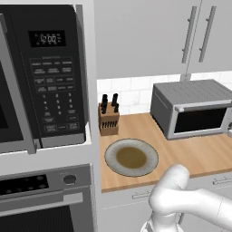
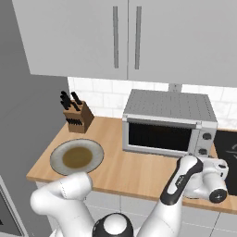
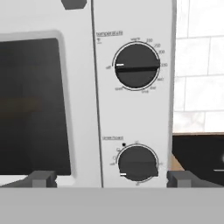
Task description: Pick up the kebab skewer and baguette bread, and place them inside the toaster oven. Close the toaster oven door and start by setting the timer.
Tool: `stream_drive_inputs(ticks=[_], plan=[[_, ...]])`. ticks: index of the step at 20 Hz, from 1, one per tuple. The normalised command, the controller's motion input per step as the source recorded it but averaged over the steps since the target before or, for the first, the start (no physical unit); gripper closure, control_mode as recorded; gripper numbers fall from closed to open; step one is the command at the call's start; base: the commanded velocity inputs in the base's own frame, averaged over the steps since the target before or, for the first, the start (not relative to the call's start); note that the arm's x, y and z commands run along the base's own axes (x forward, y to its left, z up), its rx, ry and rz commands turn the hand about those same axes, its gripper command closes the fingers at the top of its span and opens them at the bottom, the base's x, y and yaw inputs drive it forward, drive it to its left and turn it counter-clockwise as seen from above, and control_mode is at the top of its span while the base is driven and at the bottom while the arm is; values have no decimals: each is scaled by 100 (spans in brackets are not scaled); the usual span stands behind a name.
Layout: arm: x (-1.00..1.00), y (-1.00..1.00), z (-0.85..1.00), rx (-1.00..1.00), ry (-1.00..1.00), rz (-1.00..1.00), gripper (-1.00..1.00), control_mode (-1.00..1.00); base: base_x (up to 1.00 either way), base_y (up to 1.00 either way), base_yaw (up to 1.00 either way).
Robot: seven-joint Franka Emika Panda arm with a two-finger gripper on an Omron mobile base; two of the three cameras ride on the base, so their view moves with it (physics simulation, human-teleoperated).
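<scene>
The grey toaster oven [image 2: 169, 105] stands on the wooden counter against the tiled wall, also in the left base view [image 1: 190, 93]. The toaster oven door [image 2: 159, 137] is shut, its dark glass upright. In the hand view my gripper [image 3: 112, 179] is open, its fingertips [image 3: 43, 178] set wide apart, and faces the oven's control panel from close by. The lower knob [image 3: 138, 163] sits between the fingers, apart from them, and the temperature knob [image 3: 136, 65] is above it. The kebab skewer and baguette bread are hidden from view.
A grey plate [image 2: 58, 163] with a brown centre lies at the counter's left end, behind it a knife block [image 2: 76, 115]. A black cooktop [image 2: 227, 148] borders the oven on the right. A black microwave [image 1: 43, 74] and a built-in oven [image 1: 45, 199] fill the left wall.
</scene>
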Motion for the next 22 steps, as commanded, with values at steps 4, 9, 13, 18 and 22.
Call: stream_drive_inputs(ticks=[4,9,13,18,22], plan=[[3,-31,-10,0,-2,11,-100,-100,0,0,0],[14,-3,-1,0,0,4,-100,-100,0,0,0],[6,0,-1,0,0,0,-100,-100,0,0,0],[7,0,-8,0,0,0,-100,-100,0,0,0],[6,17,-12,0,0,-3,-100,-100,0,0,0]])
